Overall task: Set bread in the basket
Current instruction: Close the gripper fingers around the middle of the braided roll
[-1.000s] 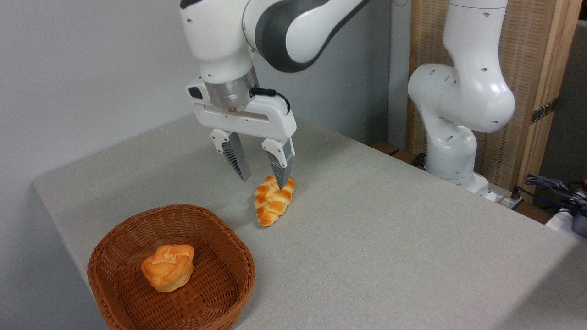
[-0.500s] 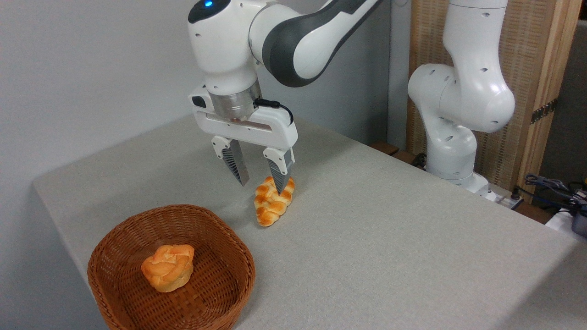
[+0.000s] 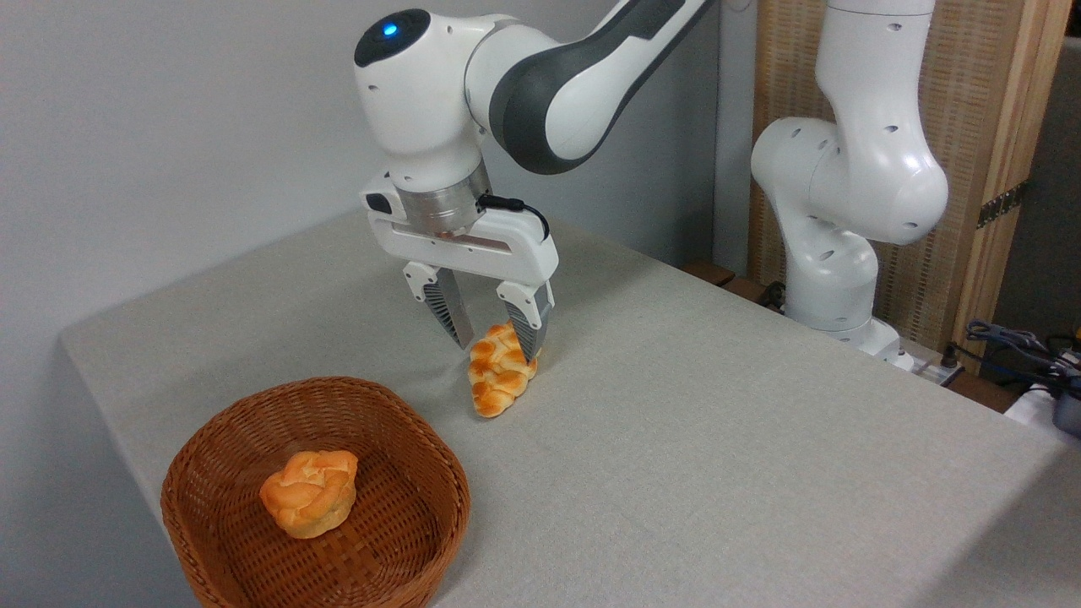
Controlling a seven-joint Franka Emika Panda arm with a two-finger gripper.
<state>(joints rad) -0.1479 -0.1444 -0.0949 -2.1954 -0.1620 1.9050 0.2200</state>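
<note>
The bread (image 3: 500, 380), a golden braided loaf, lies on the grey table just right of and behind the basket (image 3: 323, 385), a round reddish-brown wicker one at the front left. My gripper (image 3: 497, 348) points down over the loaf's far end. Its jaws are open, with one finger on each side of the loaf. The right fingertip hides part of the loaf's far end. I cannot tell whether the fingers touch the bread. The loaf rests on the table.
A small round orange bun (image 3: 308, 492) sits inside the basket. A white robot base (image 3: 844, 219) stands at the table's right back edge, with cables (image 3: 1022, 346) beyond it. The table's left edge runs close to the basket.
The gripper has come down and slightly right, from above the loaf to straddling its far end. The loaf, basket and bun have not moved.
</note>
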